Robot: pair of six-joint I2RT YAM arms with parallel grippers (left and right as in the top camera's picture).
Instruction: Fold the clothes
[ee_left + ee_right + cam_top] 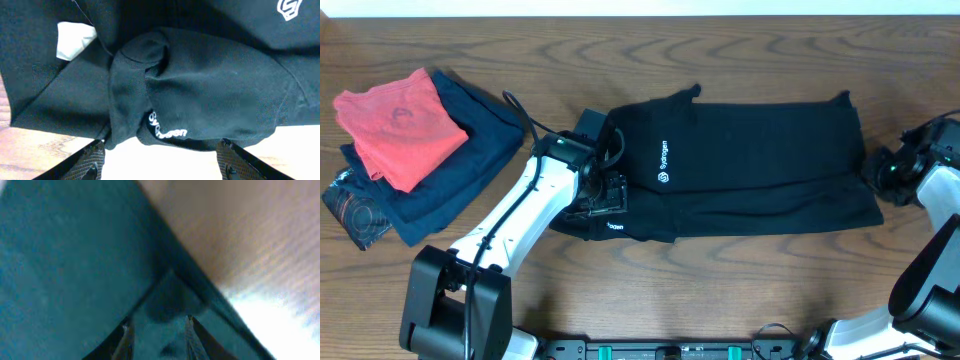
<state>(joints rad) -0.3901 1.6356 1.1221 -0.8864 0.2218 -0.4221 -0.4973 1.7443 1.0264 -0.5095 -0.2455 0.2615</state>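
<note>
gaping wide, the left claw [160, 152] hangs over the black t-shirt [760, 150].

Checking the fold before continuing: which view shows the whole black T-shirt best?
Overhead: the whole black T-shirt lies in frame, logo up. Left wrist shows only bunched fabric with lettering; right wrist only a blurred fabric edge.

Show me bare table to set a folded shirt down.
Free: the far strip of table beyond the black T-shirt, and the near strip in front of it. Crowded: the left, where the coral-red garment lies on the navy-blue garment beside the left arm.
</note>
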